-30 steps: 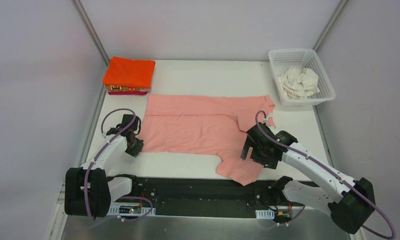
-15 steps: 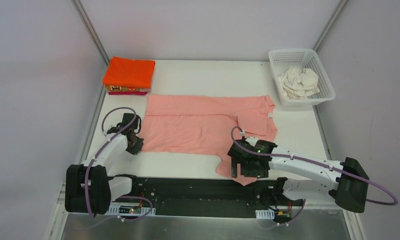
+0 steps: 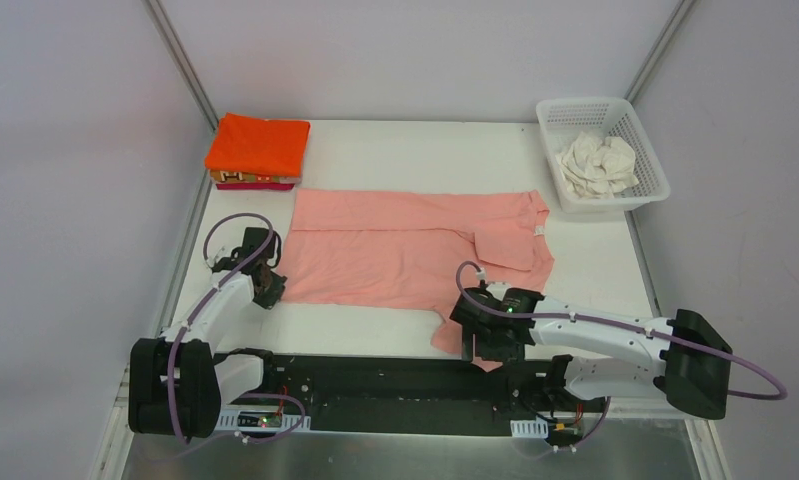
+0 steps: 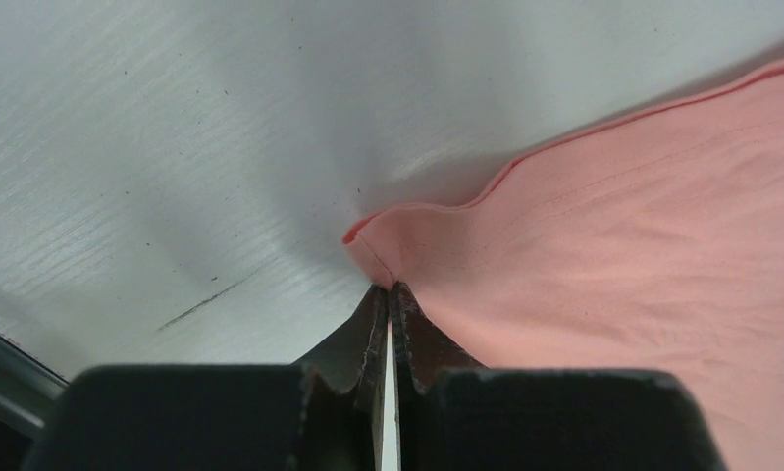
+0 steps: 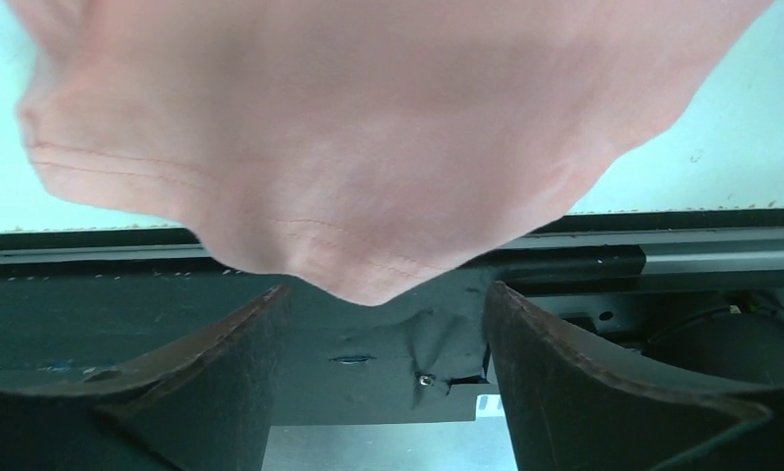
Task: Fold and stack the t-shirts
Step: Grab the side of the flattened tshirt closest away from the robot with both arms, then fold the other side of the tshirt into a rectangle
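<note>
The salmon pink t-shirt (image 3: 395,250) lies spread flat across the table, one sleeve (image 5: 368,147) hanging over the near edge. My left gripper (image 4: 388,287) is shut on the shirt's near left hem corner (image 4: 368,240); in the top view this left gripper (image 3: 270,290) sits at the shirt's left edge. My right gripper (image 5: 383,289) stands open at the overhanging sleeve, its tip just between the fingers and not pinched; from above, the right gripper (image 3: 480,345) covers that sleeve. An orange folded t-shirt (image 3: 260,143) tops a stack with a magenta one (image 3: 267,185).
A white lattice basket (image 3: 575,104) at the back right holds a crumpled cream-white t-shirt (image 3: 597,163). The black base rail (image 3: 375,380) runs along the table's near edge, right under the sleeve. Grey walls close in left, right and back.
The right arm swung left and down to the near edge over the hanging sleeve, its jaws narrowing a little. The left jaws closed on the hem corner.
</note>
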{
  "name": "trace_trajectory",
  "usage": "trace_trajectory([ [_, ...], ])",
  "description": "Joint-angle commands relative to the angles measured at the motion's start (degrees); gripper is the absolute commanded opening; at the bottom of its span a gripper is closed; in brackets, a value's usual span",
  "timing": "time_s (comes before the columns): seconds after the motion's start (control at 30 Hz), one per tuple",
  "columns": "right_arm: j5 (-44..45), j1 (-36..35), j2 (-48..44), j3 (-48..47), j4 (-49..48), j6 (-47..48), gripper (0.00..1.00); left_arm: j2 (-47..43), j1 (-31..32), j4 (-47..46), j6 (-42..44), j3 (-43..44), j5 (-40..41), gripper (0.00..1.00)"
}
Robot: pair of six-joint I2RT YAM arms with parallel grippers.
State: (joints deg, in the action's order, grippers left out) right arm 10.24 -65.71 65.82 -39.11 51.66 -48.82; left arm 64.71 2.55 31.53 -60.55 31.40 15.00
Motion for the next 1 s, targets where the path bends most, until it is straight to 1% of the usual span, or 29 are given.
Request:
trace_trajectory([
  [0.0, -0.5, -0.9, 0.9, 1.7, 1.2, -2.9, 0.72, -3.3, -0.3, -0.1, 1.8, -0.7, 0.3, 0.00],
  [0.13, 0.2, -1.2, 3.2, 2.0, -1.7, -2.5, 0.70, -3.6, -0.3, -0.1, 2.1, -0.7, 0.2, 0.00],
  [0.23, 3.5, -1.2, 5.2, 1.8, -3.9, -2.6, 0.63, -3.1, -0.3, -0.2, 2.2, -0.6, 0.1, 0.00],
  [0.3, 5.9, -1.1, 6.7, 1.8, -4.5, -2.9, 0.55, -2.9, -0.3, -0.2, 2.2, -0.5, 0.1, 0.00],
  [0.37, 6.8, -0.8, 7.9, 1.8, -4.7, -3.4, 0.44, -2.8, -0.3, -0.3, 2.3, -0.4, 0.0, 0.00],
  [0.47, 7.5, -0.3, 8.4, 2.2, -4.8, -3.6, 0.23, -2.6, -0.3, -0.4, 2.3, -0.2, 0.1, 0.00],
  [0.6, 6.9, 0.1, 6.4, 1.1, -2.6, -3.5, 0.11, -2.9, -0.3, -0.4, 3.0, 0.2, -0.5, 0.00],
  [0.63, 7.1, 0.3, 5.8, 0.3, -1.2, -3.5, 0.07, -3.2, -0.3, -0.4, 3.0, 0.3, -0.7, 0.00],
  [0.67, 7.9, 0.7, 4.9, -0.5, 1.0, -3.6, 0.00, -3.5, -0.3, -0.5, 3.2, 0.5, -1.1, 0.00],
  [0.77, 8.0, 3.4, 3.0, -2.4, 4.5, -2.1, 0.00, -4.0, -0.3, -0.7, 3.5, 1.2, -2.0, 0.00],
  [0.97, 6.0, 10.0, 0.7, -5.8, 5.0, 3.5, 0.00, -3.3, -0.3, -1.9, 4.8, 3.6, -4.6, 0.00],
])
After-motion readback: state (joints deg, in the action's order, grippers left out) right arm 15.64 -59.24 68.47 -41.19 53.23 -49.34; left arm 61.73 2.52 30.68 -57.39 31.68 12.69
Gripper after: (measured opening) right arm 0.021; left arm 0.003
